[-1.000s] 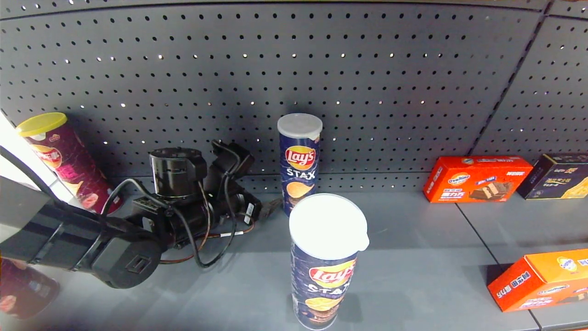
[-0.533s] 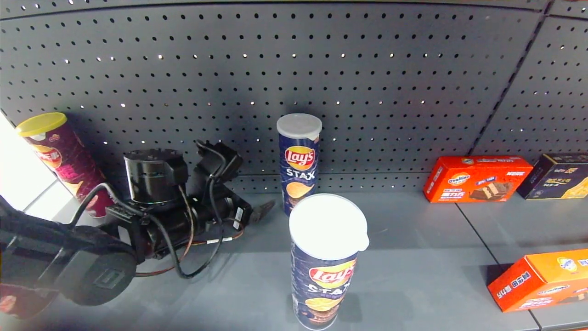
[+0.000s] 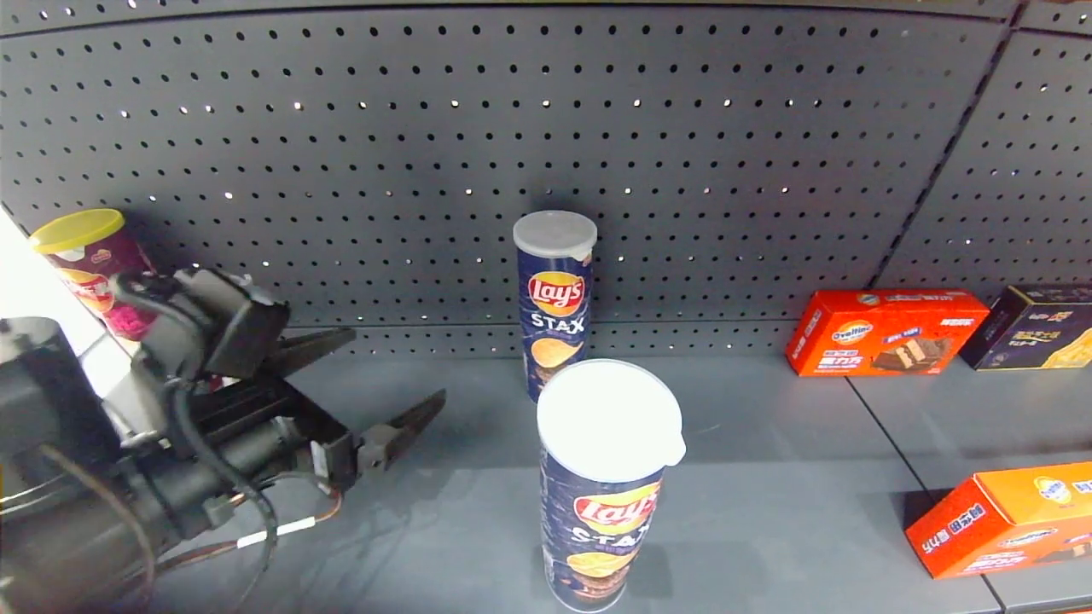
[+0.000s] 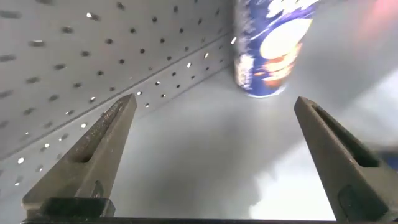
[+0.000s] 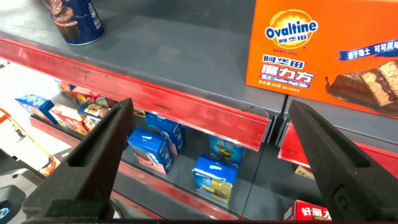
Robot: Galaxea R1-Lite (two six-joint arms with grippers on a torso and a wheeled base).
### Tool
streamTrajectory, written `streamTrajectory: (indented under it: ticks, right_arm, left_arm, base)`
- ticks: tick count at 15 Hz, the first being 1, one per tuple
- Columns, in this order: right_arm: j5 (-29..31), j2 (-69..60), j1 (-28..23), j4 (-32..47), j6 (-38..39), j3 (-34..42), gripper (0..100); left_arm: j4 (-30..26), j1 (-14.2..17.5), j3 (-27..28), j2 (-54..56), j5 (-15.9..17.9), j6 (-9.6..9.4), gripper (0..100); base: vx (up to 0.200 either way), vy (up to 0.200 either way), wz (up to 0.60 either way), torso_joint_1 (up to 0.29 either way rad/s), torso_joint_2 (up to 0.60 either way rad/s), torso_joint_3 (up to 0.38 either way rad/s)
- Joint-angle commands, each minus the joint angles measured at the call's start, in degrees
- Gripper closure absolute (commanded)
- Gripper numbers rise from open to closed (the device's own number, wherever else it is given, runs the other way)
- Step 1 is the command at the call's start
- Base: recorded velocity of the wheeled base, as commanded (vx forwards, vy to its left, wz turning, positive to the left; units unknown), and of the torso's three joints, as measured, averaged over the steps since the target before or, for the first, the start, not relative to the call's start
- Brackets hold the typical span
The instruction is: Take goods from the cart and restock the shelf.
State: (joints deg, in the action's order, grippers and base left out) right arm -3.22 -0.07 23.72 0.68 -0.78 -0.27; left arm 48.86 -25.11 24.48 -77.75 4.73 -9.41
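Two dark blue chip cans with white lids stand upright on the grey shelf (image 3: 768,512): the back can (image 3: 554,307) near the pegboard, the front can (image 3: 601,490) closer to me. My left gripper (image 3: 396,365) is open and holds nothing, off to the left of the back can and clear of it. In the left wrist view that gripper (image 4: 214,102) points at the blue can (image 4: 273,50) beyond its spread fingers. My right gripper (image 5: 211,106) is open in front of the shelf's red edge (image 5: 186,102), below an orange box (image 5: 323,50) and a blue can (image 5: 74,18).
A maroon can with a yellow lid (image 3: 90,256) stands at the far left behind my left arm. Orange boxes (image 3: 883,331) (image 3: 1002,516) and a dark box (image 3: 1036,326) lie at the right. A pegboard wall (image 3: 546,128) backs the shelf. Blue packs (image 5: 214,177) sit on the lower shelf.
My left arm has drawn back to the left, away from the back blue can, and its open fingers now show apart. Both blue cans stayed put.
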Motion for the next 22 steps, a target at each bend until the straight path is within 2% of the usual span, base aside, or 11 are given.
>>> streamTrajectory:
  ticks: [1, 2, 4, 6, 9, 10, 11, 12, 13, 15, 22]
  right_arm:
    - [0.0, 0.1, 0.0, 0.0, 0.0, 0.0, 0]
    - [0.0, 0.1, 0.0, 0.0, 0.0, 0.0, 0]
    - [0.0, 0.1, 0.0, 0.0, 0.0, 0.0, 0]
    - [0.0, 0.1, 0.0, 0.0, 0.0, 0.0, 0]
    - [0.0, 0.1, 0.0, 0.0, 0.0, 0.0, 0]
    - [0.0, 0.1, 0.0, 0.0, 0.0, 0.0, 0]
    - [0.0, 0.1, 0.0, 0.0, 0.0, 0.0, 0]
    - [0.0, 0.1, 0.0, 0.0, 0.0, 0.0, 0]
    - [0.0, 0.1, 0.0, 0.0, 0.0, 0.0, 0]
    - [0.0, 0.1, 0.0, 0.0, 0.0, 0.0, 0]
    - [0.0, 0.1, 0.0, 0.0, 0.0, 0.0, 0]
  left_arm:
    - [-0.5, -3.2, -9.5, 17.5, 0.3, 3.7, 0]
    - [-0.6, -4.1, -10.4, 18.5, 0.2, 3.7, 0]
    - [-6.8, -6.9, -20.4, 33.3, -3.5, 1.5, 0]
    - [-13.4, -7.0, -21.8, 43.7, -3.6, 1.41, 0]
    - [-34.2, -6.6, -21.3, 65.5, -3.6, 1.59, 0]
    - [-39.1, -3.3, -21.1, 71.1, -3.5, 1.5, 0]
    - [-39.4, 0.8, -21.8, 71.9, -3.1, 1.33, 0]
    - [-39.2, 1.5, -22.0, 71.9, -3.1, 1.33, 0]
    - [-38.5, 5.2, -24.5, 72.0, -1.5, 1.33, 0]
    - [-42.8, 9.0, -24.5, 73.6, -0.4, 1.33, 0]
    - [-48.8, 9.2, -24.5, 73.8, -0.9, 3.26, 0]
  base:
    - [0.0, 0.0, 0.0, 0.0, 0.0, 0.0]
    - [0.0, 0.0, 0.0, 0.0, 0.0, 0.0]
    - [0.0, 0.0, 0.0, 0.0, 0.0, 0.0]
    - [0.0, 0.0, 0.0, 0.0, 0.0, 0.0]
    - [0.0, 0.0, 0.0, 0.0, 0.0, 0.0]
    - [0.0, 0.0, 0.0, 0.0, 0.0, 0.0]
    - [0.0, 0.0, 0.0, 0.0, 0.0, 0.0]
    - [0.0, 0.0, 0.0, 0.0, 0.0, 0.0]
    - [0.0, 0.0, 0.0, 0.0, 0.0, 0.0]
    - [0.0, 0.0, 0.0, 0.0, 0.0, 0.0]
    - [0.0, 0.0, 0.0, 0.0, 0.0, 0.0]
